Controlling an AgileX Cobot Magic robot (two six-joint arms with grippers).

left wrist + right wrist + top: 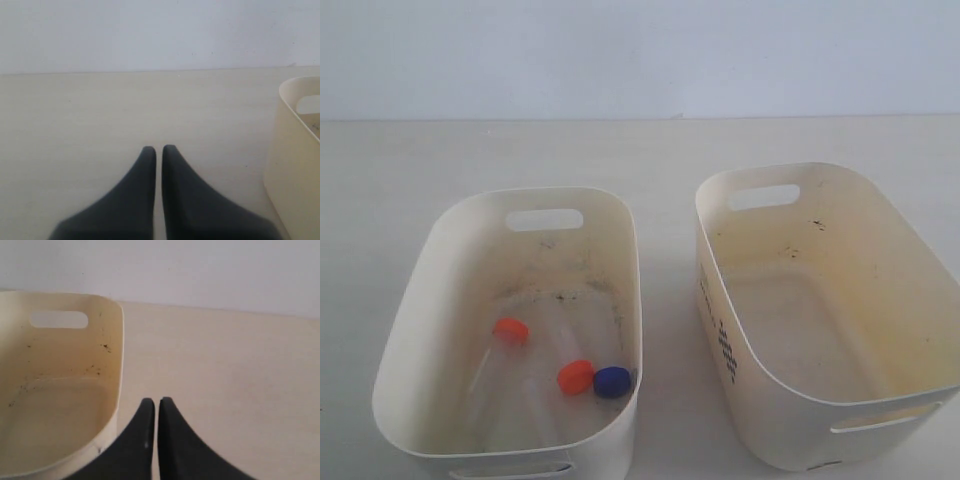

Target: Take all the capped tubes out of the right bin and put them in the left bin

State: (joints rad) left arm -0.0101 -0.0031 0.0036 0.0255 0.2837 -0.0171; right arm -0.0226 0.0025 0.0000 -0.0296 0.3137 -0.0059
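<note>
Three capped tubes lie in the left bin (pixel 470 225) with its greyish, speckled floor: one with an orange cap (pixel 510 330), a second with an orange cap (pixel 575 377) and one with a blue cap (pixel 612 381). The right bin (pixel 715 300), yellowish inside with dark printed marks on its side, holds no tubes. Neither gripper shows in the exterior view. My left gripper (pixel 158 148) is shut with nothing held, over bare table beside the left bin's outer wall (pixel 292 165). My right gripper (pixel 155 401) is shut, empty, just outside the right bin's rim (pixel 117 370).
A pale wall rises behind the table's far edge (pixel 640 118). A strip of bare tabletop (pixel 668 330) separates the two bins.
</note>
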